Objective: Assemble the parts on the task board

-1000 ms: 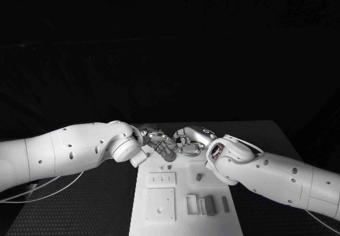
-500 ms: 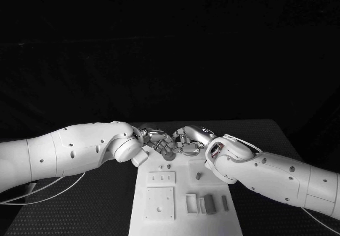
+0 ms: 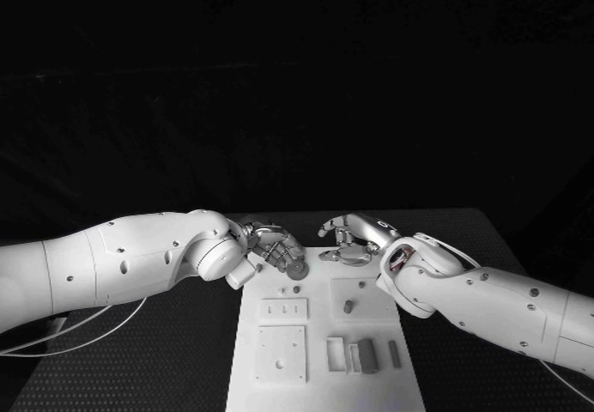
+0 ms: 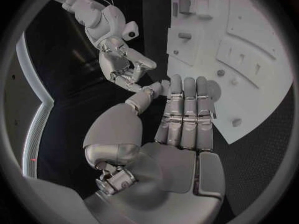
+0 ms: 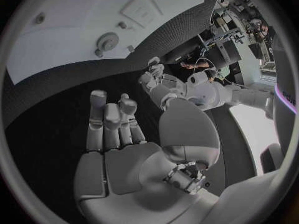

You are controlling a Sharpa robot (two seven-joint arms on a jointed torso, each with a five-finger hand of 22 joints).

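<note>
The white task board (image 3: 316, 378) runs down the middle of the table. My left hand (image 3: 277, 249) hovers at its far left corner with fingers closed on something; in the left wrist view the fingertips (image 4: 187, 84) lie beside a round disc (image 4: 216, 90) on the board (image 4: 255, 40). My right hand (image 3: 354, 239) is at the far right corner, palm (image 5: 121, 169) bare, fingers apart. A short grey peg (image 3: 350, 305) stands mid-board. Grey bars (image 3: 366, 355) lie near the front right. The right wrist view shows the disc (image 5: 107, 41).
Two white raised plates (image 3: 281, 354) with holes sit on the board's left half. Black table (image 3: 148, 360) lies on both sides of the board. Both white forearms (image 3: 495, 309) slant in low over the table's sides.
The hands were close together over the board's far edge; my right hand has pulled back to the right, leaving a gap. The left hand has barely moved.
</note>
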